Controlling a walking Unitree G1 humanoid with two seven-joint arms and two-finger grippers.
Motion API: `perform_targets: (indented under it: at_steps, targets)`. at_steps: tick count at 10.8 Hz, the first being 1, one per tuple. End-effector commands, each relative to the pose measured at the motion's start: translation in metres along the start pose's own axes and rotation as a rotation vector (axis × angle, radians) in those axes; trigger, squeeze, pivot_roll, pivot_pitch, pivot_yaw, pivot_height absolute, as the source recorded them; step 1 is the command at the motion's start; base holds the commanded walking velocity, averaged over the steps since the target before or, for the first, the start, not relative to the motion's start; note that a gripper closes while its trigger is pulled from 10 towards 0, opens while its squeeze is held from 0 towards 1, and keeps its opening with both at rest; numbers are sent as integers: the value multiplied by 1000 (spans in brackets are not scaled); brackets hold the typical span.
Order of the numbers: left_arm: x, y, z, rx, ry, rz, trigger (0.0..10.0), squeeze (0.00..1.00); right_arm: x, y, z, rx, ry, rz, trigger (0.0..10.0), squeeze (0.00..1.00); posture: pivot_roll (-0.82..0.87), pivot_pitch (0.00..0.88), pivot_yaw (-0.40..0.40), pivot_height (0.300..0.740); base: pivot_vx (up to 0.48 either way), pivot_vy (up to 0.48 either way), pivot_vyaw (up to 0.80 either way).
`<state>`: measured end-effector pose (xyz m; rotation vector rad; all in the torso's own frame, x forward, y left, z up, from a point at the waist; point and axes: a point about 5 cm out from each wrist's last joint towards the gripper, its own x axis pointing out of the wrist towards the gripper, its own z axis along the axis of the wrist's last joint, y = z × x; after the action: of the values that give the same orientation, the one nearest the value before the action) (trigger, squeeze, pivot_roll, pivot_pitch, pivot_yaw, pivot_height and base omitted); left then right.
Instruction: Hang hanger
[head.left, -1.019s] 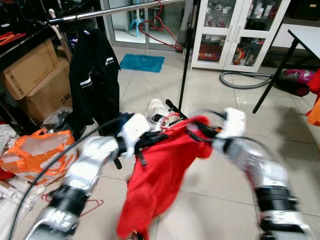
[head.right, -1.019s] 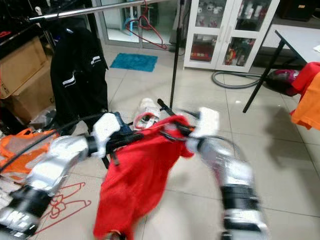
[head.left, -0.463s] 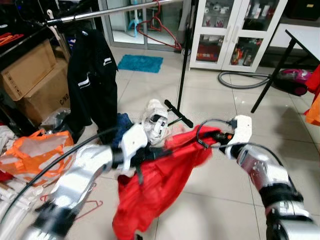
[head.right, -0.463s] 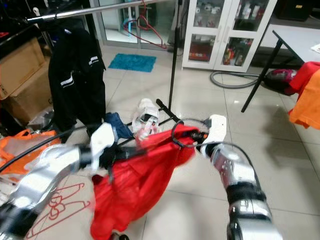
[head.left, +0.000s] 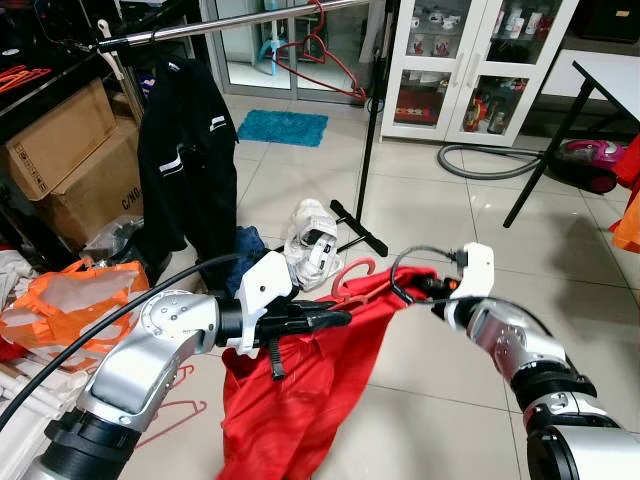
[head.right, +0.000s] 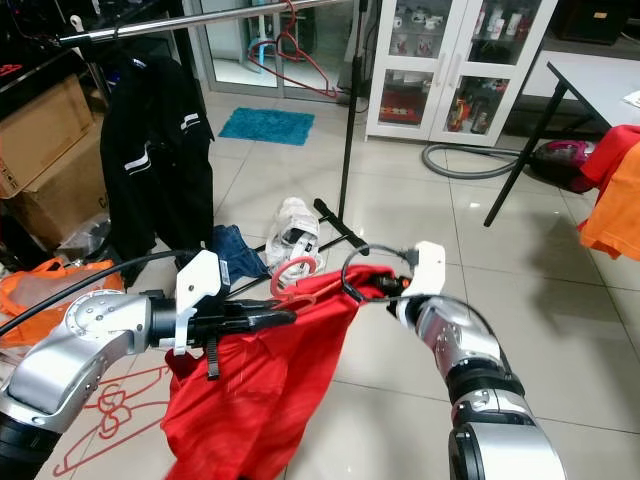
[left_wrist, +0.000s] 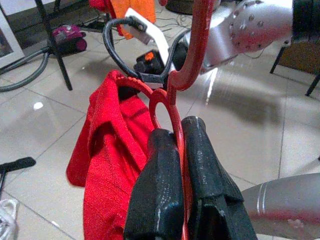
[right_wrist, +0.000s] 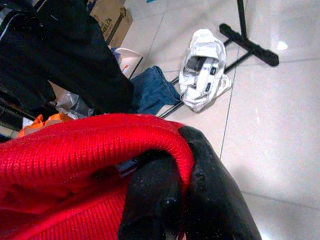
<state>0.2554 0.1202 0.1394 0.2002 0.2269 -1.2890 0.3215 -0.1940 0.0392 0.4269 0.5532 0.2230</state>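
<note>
A red hanger (head.left: 350, 276) is pinched at its neck between the fingers of my left gripper (head.left: 335, 318), which is shut on it; its hook (left_wrist: 192, 60) curves up past the fingertips. A red knitted garment (head.left: 305, 400) hangs from the hanger down toward the tiled floor. My right gripper (head.left: 420, 285) is shut on the garment's collar edge (right_wrist: 100, 145), just right of the hanger. The metal clothes rail (head.left: 230, 20) runs across the top, up and away from both grippers, with a black jacket (head.left: 185, 160) and a red hanger (head.left: 320, 50) on it.
The rail's black stand base (head.left: 358, 228) and a white bundle (head.left: 312, 238) lie on the floor ahead. Cardboard boxes (head.left: 70, 150) and an orange bag (head.left: 70, 300) crowd the left. Loose red hangers (head.left: 180, 410) lie by my left arm. A black table leg (head.left: 550, 140) stands right.
Both arms have gone from blurred to steady. The right gripper has pulled the collar out to the right, and the garment now hangs lower with the hanger's hook showing above it.
</note>
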Motion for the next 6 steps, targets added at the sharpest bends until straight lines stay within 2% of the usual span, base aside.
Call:
perform_targets:
  at_steps: [1, 4, 5, 6]
  targets:
    - [-22, 1, 41, 142, -128, -32, 10000, 0, -27, -52, -3, 47, -30, -239, 0, 0, -31, 0, 20, 740, 0, 0, 0]
    - [-30, -2, 57, 162, -166, -54, 10000, 0, -34, -63, -22, 86, 8, -283, 0, 0, -36, 0, 24, 740, 0, 0, 0]
    - [-34, -3, 57, 170, -144, -62, 10000, 0, -39, -71, -20, 150, -35, -334, 0, 0, -38, 0, 26, 740, 0, 0, 0]
    - [-39, 0, 52, 163, -102, -49, 10000, 0, -46, -80, -13, 297, -132, -349, 0, 0, -38, 0, 26, 740, 0, 0, 0]
